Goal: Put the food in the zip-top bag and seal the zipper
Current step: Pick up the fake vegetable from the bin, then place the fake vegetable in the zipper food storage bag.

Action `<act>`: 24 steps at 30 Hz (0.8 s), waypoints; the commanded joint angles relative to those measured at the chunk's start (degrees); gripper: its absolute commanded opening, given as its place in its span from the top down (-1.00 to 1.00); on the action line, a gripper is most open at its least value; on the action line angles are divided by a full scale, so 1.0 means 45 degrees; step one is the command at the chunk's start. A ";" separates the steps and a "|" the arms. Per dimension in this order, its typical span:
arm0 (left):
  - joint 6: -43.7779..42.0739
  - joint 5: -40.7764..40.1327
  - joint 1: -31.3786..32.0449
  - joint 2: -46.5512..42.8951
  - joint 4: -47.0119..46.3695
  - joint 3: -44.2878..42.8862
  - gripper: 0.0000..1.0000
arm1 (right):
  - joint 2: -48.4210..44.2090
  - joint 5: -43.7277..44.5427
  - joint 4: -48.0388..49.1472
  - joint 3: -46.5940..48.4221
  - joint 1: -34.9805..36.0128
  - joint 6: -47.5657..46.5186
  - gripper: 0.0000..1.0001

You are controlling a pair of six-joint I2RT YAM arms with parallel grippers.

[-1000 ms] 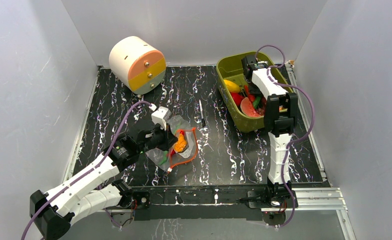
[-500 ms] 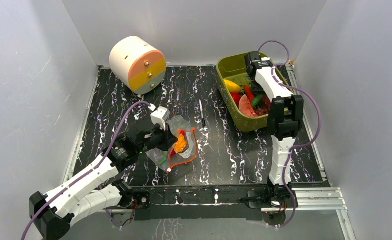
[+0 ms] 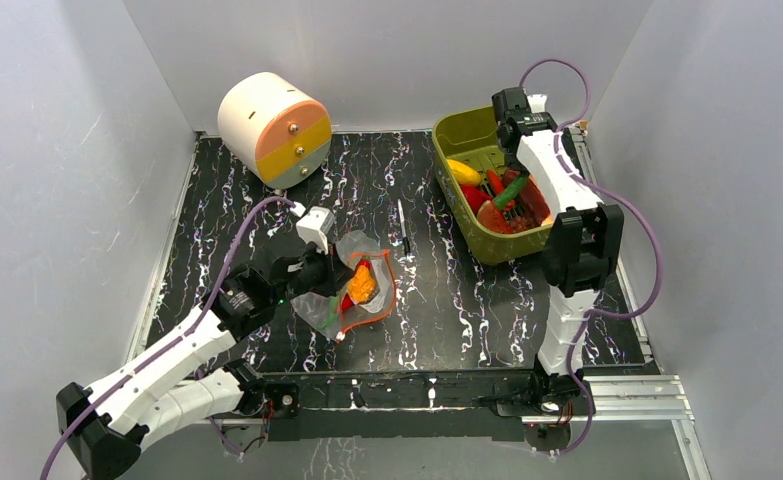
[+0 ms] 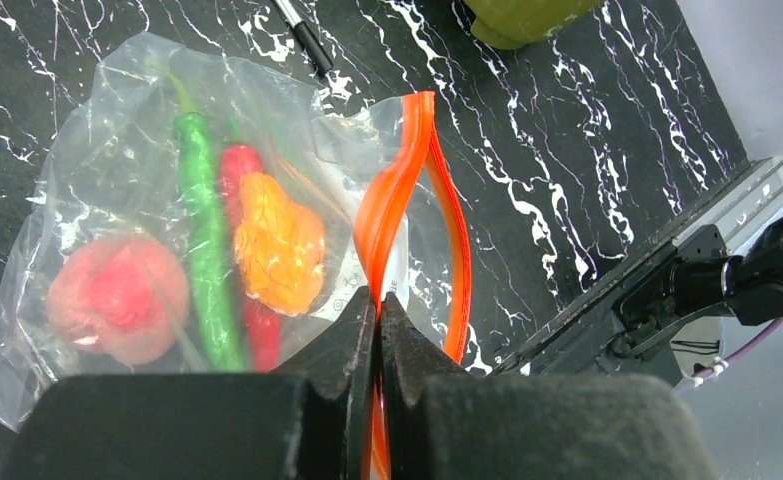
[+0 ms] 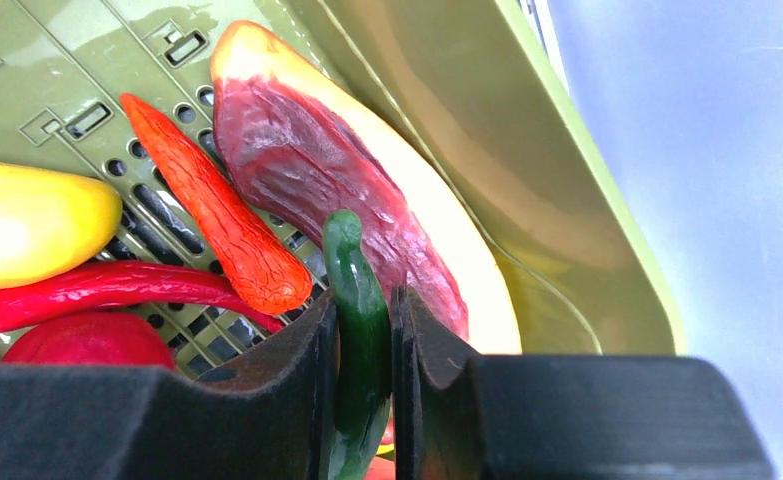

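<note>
The clear zip-top bag (image 4: 117, 140) lies on the black marbled table, left of centre in the top view (image 3: 365, 250). Inside it are a pink peach (image 4: 117, 300), a long green pepper (image 4: 202, 250), a red chili (image 4: 239, 165) and an orange piece (image 4: 279, 245). My left gripper (image 4: 378, 300) is shut on one lip of the orange-red zipper (image 4: 397, 190), and the mouth gapes. Over the olive tub (image 3: 455, 128), my right gripper (image 5: 364, 315) is shut on a dark green pepper (image 5: 352, 265), seen from above (image 3: 512, 191).
The tub (image 5: 527, 150) also holds a yellow piece (image 5: 27, 225), a red chili (image 5: 97, 288), an orange carrot-like piece (image 5: 217, 220) and a red-fleshed slice (image 5: 307, 165). A black pen (image 3: 404, 228) lies mid-table. A cream drum (image 3: 272, 127) sits at the back left.
My right gripper has shut on the green pepper and lifted it off the pile, while its elbow swung right. The left gripper stays shut on the zipper, shifted slightly.
</note>
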State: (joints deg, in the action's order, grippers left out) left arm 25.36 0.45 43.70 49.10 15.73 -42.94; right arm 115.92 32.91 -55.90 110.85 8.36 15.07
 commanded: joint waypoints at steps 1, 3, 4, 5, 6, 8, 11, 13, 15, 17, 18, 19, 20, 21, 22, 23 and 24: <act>0.0512 -0.0333 0.0034 0.0056 0.0142 -0.0662 0.99 | -0.1253 0.0795 0.0530 0.0156 0.0123 -0.0115 0.78; 0.0649 -0.0287 0.0034 0.0121 0.0147 -0.0780 0.99 | -0.1532 0.0930 0.0641 0.0152 0.0150 -0.0124 0.78; 0.0725 -0.0304 0.0037 0.0177 0.0198 -0.0870 0.99 | -0.1681 0.0976 0.0720 0.0167 0.0144 -0.0126 0.78; 0.0820 -0.0379 0.0035 0.0245 0.0297 -0.0978 0.99 | -0.1827 0.1006 0.0788 0.0166 0.0148 -0.0141 0.78; 0.0886 -0.0467 0.0034 0.0329 0.0444 -0.1102 1.00 | -0.1965 0.1059 0.0831 0.0196 0.0153 -0.0155 0.78; 0.0969 -0.0640 0.0037 0.0459 0.0674 -0.1341 1.00 | -0.2202 0.1275 0.0859 0.0317 0.0151 -0.0165 0.78; 0.1003 -0.0832 0.0034 0.0522 0.0815 -0.1641 1.00 | -0.2605 0.1474 0.0961 0.0437 0.0155 -0.0192 0.77; 0.0976 -0.0859 0.0035 0.0536 0.0853 -0.1818 1.00 | -0.2894 0.1328 0.0989 0.0483 0.0152 -0.0228 0.77; 0.0991 -0.0895 0.0034 0.0629 0.0968 -0.2086 1.00 | -0.3255 0.0889 0.1026 0.0425 0.0176 -0.0230 0.77; 0.1092 -0.0927 0.0034 0.0751 0.1165 -0.2394 1.00 | -0.3701 0.0279 0.1143 0.0196 0.0252 -0.0233 0.77; 0.1142 -0.0938 0.0044 0.0849 0.1263 -0.2517 1.00 | -0.4101 -0.0145 0.1308 -0.0020 0.0313 -0.0279 0.76; 0.1209 -0.0939 0.0036 0.0915 0.1353 -0.2642 1.00 | -0.4419 -0.0647 0.1521 -0.0309 0.0389 -0.0341 0.76; 0.1313 -0.0944 0.0034 0.0984 0.1467 -0.2762 1.00 | -0.4799 -0.1142 0.1860 -0.0662 0.0488 -0.0409 0.76; 0.1428 -0.0957 0.0034 0.1066 0.1625 -0.2909 1.00 | -0.5249 -0.1680 0.2281 -0.1097 0.0608 -0.0516 0.76; 0.1545 -0.0990 0.0034 0.1152 0.1767 -0.3064 1.00 | -0.5715 -0.2216 0.2763 -0.1576 0.0748 -0.0668 0.76; 0.1660 -0.1014 0.0034 0.1221 0.1885 -0.3208 1.00 | -0.6357 -0.2793 0.3268 -0.2122 0.0934 -0.0800 0.76; 0.1765 -0.1022 0.0034 0.1277 0.1973 -0.3348 1.00 | -0.6794 -0.3078 0.3656 -0.2733 0.1138 -0.0887 0.76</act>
State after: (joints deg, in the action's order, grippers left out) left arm 31.11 -3.22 43.70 54.13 22.09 -54.06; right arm 94.63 28.27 -49.58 104.62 10.35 13.39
